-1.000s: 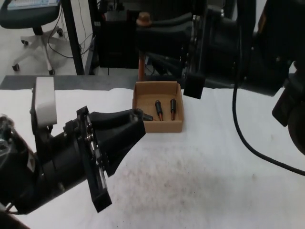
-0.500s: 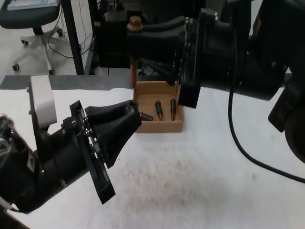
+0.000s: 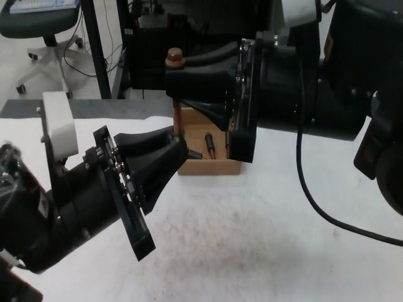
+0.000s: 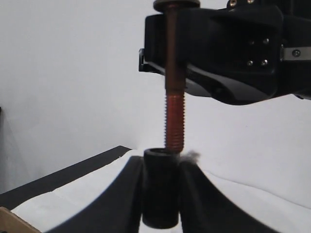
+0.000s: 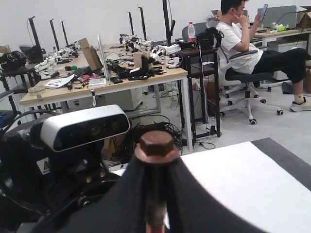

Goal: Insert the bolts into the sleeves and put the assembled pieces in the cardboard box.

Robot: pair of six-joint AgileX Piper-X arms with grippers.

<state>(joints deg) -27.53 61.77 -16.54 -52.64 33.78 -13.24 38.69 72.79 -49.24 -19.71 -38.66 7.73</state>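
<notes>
My left gripper (image 3: 179, 141) is shut on an upright black sleeve (image 4: 160, 189), held above the white bench just left of the cardboard box (image 3: 214, 167). My right gripper (image 3: 171, 78) is shut on a copper bolt (image 4: 174, 104) that hangs vertically, head up. Its threaded tip sits at the sleeve's top opening. In the right wrist view the bolt's hex head (image 5: 156, 145) shows between the black fingers (image 5: 121, 194). Two assembled pieces (image 3: 210, 144) lie in the box, and a third dark piece (image 3: 194, 153) lies at its left side.
The bench is covered with a white cloth (image 3: 271, 239), open in front and to the right. A dark strip (image 3: 82, 108) runs along its back edge. Behind it stand black frame posts (image 3: 91, 44) and an office chair (image 3: 44, 31). The right arm's cable (image 3: 315, 195) hangs over the bench.
The right arm has carried the bolt left and forward, from behind the box to directly over the sleeve. The left gripper has shifted slightly up under it.
</notes>
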